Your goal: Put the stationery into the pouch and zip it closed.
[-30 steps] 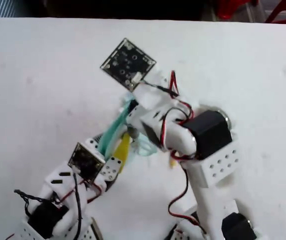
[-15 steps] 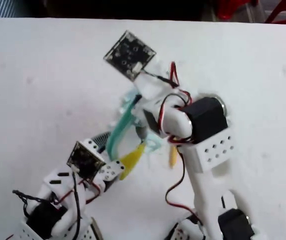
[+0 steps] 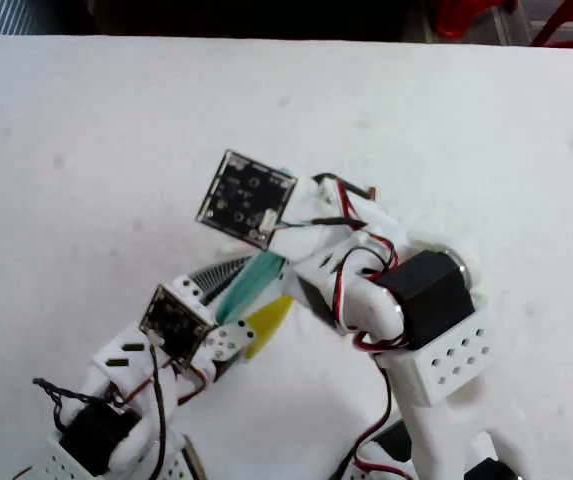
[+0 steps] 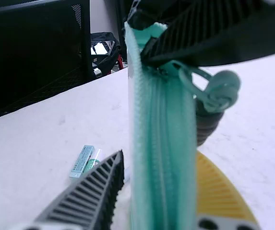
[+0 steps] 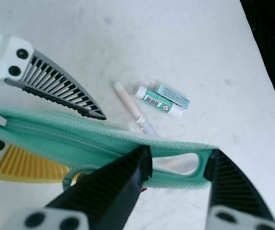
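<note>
The teal pouch [image 5: 79,139] stands on its long edge inside the left pincer [image 3: 269,283], zip uppermost. That pincer is spread. Its yellow finger [image 5: 27,165] lies against one side of the pouch, and its grey ribbed finger [image 5: 55,88] angles off the other side with a sliver of table showing between. The left arm lies low, and its wrist points along the pouch. The right arm is bent at the elbow and tips down over the pouch's far end, where the right pincer [image 5: 179,155] sits. I cannot tell whether it is pinching the fabric or only straddling it.

The zip teeth look closed along the stretch nearest the left pincer. The zip pull [image 4: 219,91] hangs loose close to the right pincer, and a gap shows in the pouch's end there.

Beyond the grey finger, on the table [image 3: 86,150], a pale pen [image 5: 130,108], a glue stick [image 5: 159,103] and a small teal packet [image 5: 174,97] lie close together. The pen's tip is just beside the pouch. Bare white tabletop runs from the stationery out to the table's dark edge.
</note>
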Motion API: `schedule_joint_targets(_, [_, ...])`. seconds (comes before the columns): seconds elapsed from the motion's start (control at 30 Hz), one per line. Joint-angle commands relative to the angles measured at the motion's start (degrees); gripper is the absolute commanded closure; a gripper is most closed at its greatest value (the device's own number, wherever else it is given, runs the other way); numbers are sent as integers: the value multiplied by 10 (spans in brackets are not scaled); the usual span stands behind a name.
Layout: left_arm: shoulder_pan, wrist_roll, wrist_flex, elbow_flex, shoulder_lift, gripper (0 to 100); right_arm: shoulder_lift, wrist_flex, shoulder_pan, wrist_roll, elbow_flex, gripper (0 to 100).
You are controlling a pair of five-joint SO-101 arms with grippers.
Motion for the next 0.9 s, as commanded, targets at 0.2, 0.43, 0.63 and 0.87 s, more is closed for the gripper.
schedule_joint_targets(0.2, [-2, 10, -17, -6, 1, 774, 14, 17, -19, 6, 57, 674])
schedule_joint_targets(0.43, [50, 11, 39, -42, 1, 771, 15, 14, -36, -69, 21, 635])
schedule_joint_targets(0.63, [52, 7, 55, -52, 1, 773, 14, 13, -39, -103, -6, 635])
schedule_joint_targets(0.87, [37, 6, 62, -55, 1, 881, 12, 13, 36, -126, -69, 636])
